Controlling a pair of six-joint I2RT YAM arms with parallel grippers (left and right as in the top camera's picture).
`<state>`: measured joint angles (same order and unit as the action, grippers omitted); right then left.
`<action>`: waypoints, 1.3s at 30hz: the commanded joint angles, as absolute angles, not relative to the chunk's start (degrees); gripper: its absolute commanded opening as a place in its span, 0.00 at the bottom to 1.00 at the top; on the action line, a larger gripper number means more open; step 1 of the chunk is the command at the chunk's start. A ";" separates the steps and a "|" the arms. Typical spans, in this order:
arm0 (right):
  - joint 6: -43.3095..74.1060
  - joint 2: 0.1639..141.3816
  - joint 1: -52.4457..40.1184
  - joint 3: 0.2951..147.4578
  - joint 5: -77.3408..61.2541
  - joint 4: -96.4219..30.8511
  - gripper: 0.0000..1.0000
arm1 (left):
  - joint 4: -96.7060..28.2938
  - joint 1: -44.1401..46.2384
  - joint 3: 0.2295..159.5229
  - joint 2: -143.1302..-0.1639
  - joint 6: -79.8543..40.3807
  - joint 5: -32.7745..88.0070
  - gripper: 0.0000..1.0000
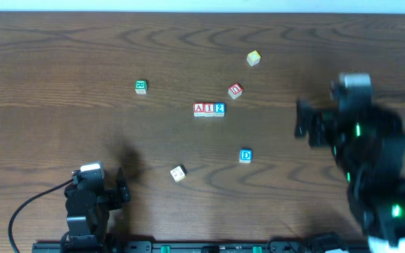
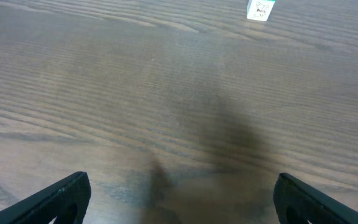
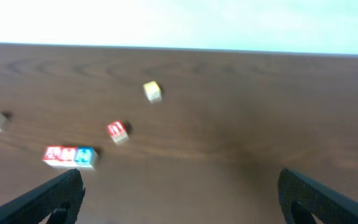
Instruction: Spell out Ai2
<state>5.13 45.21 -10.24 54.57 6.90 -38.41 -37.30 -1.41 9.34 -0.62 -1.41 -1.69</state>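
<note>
Three cubes stand side by side touching in a row at the table's middle: the red A cube (image 1: 199, 109), the red I cube (image 1: 209, 109) and the blue 2 cube (image 1: 219, 109). The row shows blurred at the left of the right wrist view, with the red cubes (image 3: 59, 155) and the blue one (image 3: 86, 156). My right gripper (image 1: 302, 119) is open and empty, well to the right of the row; its fingers frame bare table (image 3: 179, 199). My left gripper (image 1: 121, 190) is open and empty near the front left edge, over bare wood (image 2: 182, 199).
A red-marked cube (image 1: 235, 91) lies just behind and right of the row. A yellow cube (image 1: 253, 57) sits at the back, a green cube (image 1: 140, 86) at the left, a blue D cube (image 1: 245, 155) and a white cube (image 1: 178, 173) in front.
</note>
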 commanded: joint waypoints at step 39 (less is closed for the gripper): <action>4.19 0.27 -7.84 9.19 4.27 -40.64 0.99 | -37.65 -1.43 8.95 -0.30 -0.60 -1.91 0.95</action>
